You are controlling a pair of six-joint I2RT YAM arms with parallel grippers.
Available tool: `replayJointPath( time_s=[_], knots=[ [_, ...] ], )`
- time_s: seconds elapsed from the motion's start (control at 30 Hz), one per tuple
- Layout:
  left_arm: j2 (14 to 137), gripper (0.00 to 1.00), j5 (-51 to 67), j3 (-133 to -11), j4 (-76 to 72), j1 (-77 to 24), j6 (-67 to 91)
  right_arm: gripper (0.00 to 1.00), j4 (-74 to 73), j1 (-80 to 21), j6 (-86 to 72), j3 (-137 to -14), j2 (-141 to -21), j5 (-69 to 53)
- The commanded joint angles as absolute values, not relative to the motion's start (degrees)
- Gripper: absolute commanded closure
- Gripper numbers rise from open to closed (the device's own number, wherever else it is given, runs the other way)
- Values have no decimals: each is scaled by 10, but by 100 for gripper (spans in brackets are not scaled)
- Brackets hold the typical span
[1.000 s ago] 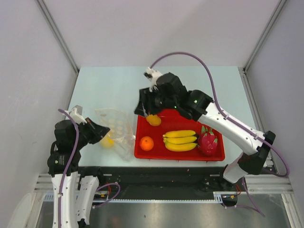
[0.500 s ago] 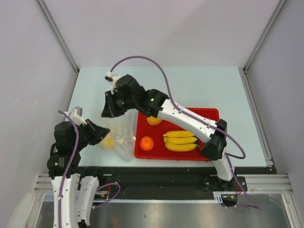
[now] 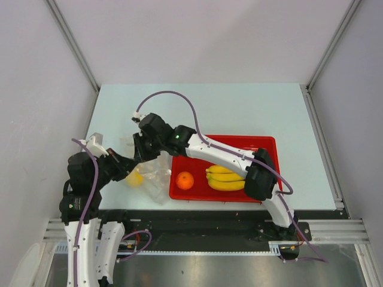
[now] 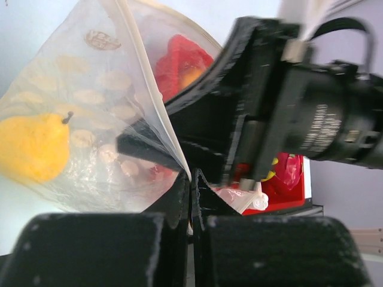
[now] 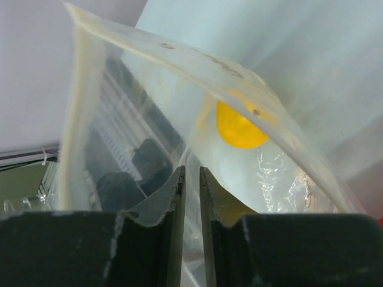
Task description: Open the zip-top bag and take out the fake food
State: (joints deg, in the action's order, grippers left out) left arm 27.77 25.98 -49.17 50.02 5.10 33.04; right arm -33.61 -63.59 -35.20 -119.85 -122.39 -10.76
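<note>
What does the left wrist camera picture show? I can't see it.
The left end effector pinches the edge of a clear, white-dotted plastic zip-top bag holding a yellow plastic pear. The black right arm reaches in from the right.

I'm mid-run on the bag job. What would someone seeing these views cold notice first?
Probably the red tray right of centre, holding a banana bunch and an orange. Next, both arms meeting at the zip-top bag just left of the tray. The left gripper pinches its edge, the right gripper is right up against the plastic, and a yellow pear lies inside.
</note>
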Motion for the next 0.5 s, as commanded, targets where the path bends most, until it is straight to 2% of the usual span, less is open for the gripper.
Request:
replayJointPath(
  time_s=[0.0,0.47],
  knots=[
    [287,100,276,-482,450,51,352,79,-289,-639,-354,-1201,-1252,-93],
    [302,100,301,-450,423,51,367,62,-235,-627,-388,-1201,-1329,-73]
  ],
)
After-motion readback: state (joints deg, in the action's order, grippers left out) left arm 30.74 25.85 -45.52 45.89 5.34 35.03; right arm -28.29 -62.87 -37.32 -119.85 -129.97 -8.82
